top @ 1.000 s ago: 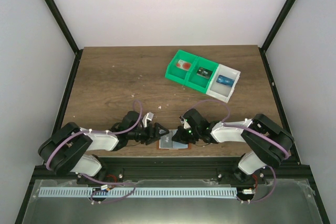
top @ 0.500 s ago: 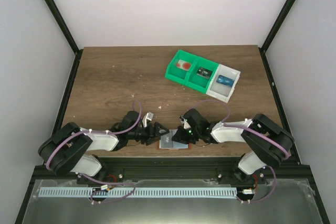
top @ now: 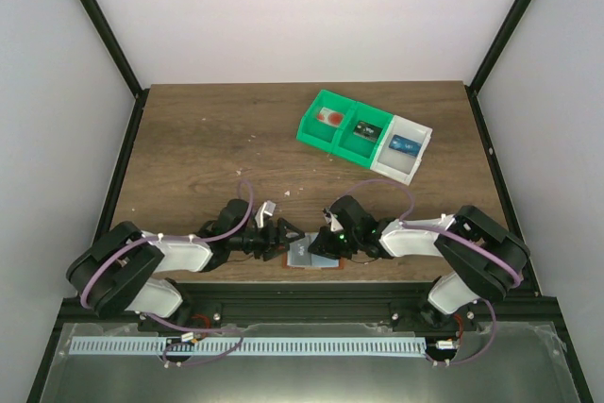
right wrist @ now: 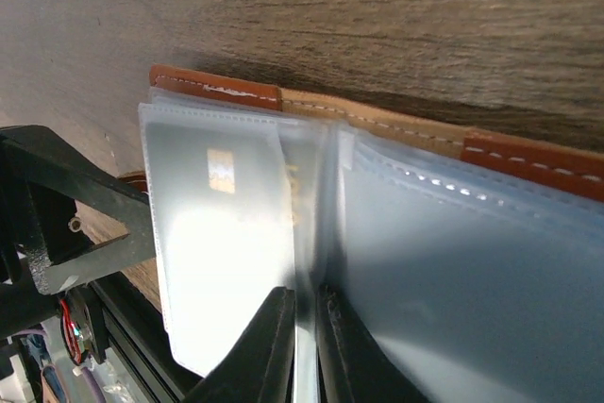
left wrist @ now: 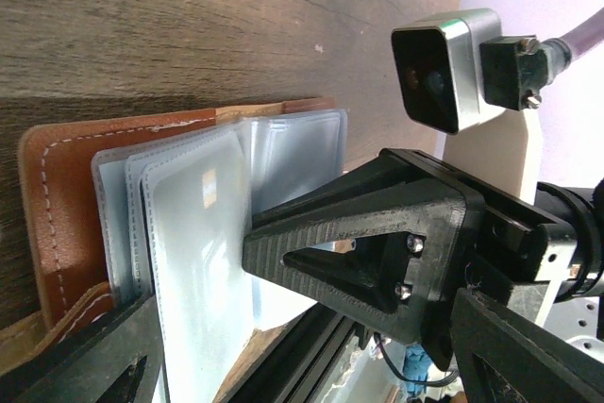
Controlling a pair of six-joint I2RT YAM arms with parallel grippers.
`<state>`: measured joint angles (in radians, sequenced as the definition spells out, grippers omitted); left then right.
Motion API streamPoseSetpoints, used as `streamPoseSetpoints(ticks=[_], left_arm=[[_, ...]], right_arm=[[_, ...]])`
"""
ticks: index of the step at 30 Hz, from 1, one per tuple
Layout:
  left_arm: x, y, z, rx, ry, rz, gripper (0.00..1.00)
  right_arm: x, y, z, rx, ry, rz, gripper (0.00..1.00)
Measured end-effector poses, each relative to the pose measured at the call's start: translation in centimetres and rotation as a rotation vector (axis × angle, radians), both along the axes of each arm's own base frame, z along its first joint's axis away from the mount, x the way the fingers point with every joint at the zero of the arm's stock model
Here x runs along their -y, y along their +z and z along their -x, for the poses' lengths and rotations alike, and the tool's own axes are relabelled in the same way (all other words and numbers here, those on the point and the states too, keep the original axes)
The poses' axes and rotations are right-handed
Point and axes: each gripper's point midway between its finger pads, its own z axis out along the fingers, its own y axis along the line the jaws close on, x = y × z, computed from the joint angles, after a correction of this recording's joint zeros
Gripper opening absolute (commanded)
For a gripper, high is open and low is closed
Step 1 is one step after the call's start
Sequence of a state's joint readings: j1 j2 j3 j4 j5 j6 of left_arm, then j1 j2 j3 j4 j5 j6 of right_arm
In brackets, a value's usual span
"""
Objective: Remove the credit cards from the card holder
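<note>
Your card holder (top: 311, 258) lies open at the near edge of the table (top: 208, 139). Your right gripper (right wrist: 304, 307) is squeezed tight on one of its clear sleeves, just beside a card (right wrist: 222, 233) with what looks like a gold chip. Your left gripper (top: 291, 238) is spread wide over the card holder's left side. The green and white tray (top: 363, 134) sits well beyond the card holder, to the right.

Wood-grain surface (top: 189, 139), pale specks scattered. Green tray (top: 307, 129) at far right, two compartments: reddish item (top: 330, 117), dark item (top: 366, 127). White tray (top: 422, 152) touched it, held blue item (top: 404, 144).
</note>
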<state>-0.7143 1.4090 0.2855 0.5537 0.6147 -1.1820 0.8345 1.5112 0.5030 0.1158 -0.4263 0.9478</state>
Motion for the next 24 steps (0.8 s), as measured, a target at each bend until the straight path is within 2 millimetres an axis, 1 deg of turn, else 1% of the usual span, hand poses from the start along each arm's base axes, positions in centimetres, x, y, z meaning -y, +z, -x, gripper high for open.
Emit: streamPoseSetpoints(ticks=[5, 12, 18, 24], left_arm=[[0.2, 0.9, -0.1, 0.011, 0.002, 0.026, 0.84], [1.4, 3.3, -0.1, 0.064, -0.035, 0.09, 0.84], [1.9, 3.4, 0.4, 0.058, -0.066, 0.099, 0.84], [2.1, 3.5, 0.3, 0.06, -0.068, 0.102, 0.84]], right_arm=[[0.0, 0.1, 0.0, 0.003, -0.001, -0.003, 0.11], [0.0, 0.1, 0.0, 0.004, 0.0, -0.004, 0.11], [0.1, 0.2, 0.0, 0.013, -0.003, -0.007, 0.15], [0.6, 0.6, -0.1, 0.036, -0.019, -0.006, 0.19]])
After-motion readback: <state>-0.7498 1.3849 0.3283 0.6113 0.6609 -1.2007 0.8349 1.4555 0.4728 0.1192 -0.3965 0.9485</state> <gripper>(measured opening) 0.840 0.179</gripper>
